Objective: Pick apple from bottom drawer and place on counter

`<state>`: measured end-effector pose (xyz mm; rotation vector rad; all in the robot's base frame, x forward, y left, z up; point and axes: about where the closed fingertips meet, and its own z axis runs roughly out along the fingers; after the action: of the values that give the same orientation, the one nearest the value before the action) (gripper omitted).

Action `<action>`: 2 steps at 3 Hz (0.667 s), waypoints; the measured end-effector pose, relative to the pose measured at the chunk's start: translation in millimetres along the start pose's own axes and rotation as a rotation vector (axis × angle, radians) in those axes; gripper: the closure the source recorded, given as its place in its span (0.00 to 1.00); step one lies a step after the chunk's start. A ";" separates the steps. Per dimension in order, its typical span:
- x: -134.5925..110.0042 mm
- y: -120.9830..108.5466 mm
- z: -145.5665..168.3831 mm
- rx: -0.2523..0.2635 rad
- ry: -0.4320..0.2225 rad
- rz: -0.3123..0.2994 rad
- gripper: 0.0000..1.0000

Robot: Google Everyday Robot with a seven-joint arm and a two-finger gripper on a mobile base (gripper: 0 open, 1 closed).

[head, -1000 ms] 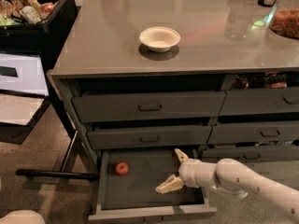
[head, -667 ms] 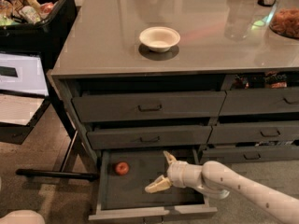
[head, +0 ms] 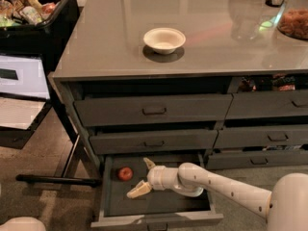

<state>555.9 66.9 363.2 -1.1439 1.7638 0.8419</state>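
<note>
The small red apple [head: 125, 173] lies at the left of the open bottom drawer [head: 159, 208], on its dark floor. My gripper [head: 140, 177] is inside the drawer, just right of the apple, fingers spread open toward it: one fingertip [head: 148, 162] above and one [head: 133, 194] below. It holds nothing and does not touch the apple. The white arm reaches in from the lower right. The glossy grey counter [head: 96, 47] tops the cabinet.
A white bowl [head: 164, 39] stands on the counter. A black bin of groceries [head: 29, 13] sits at the upper left, with a black stand leg [head: 57, 179] on the floor beside the drawer. Two grey drawers [head: 154, 110] above are closed. Jars stand at the counter's right.
My gripper has moved left inside the drawer toward the apple, staying open. The apple has not moved.
</note>
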 end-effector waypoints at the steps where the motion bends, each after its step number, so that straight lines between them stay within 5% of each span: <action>1: 0.2 -0.1 -0.9 0.001 0.000 0.001 0.00; 2: 6.1 -1.3 2.1 0.015 -0.002 -0.001 0.00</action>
<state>556.4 66.0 356.7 -1.1342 1.7650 0.8275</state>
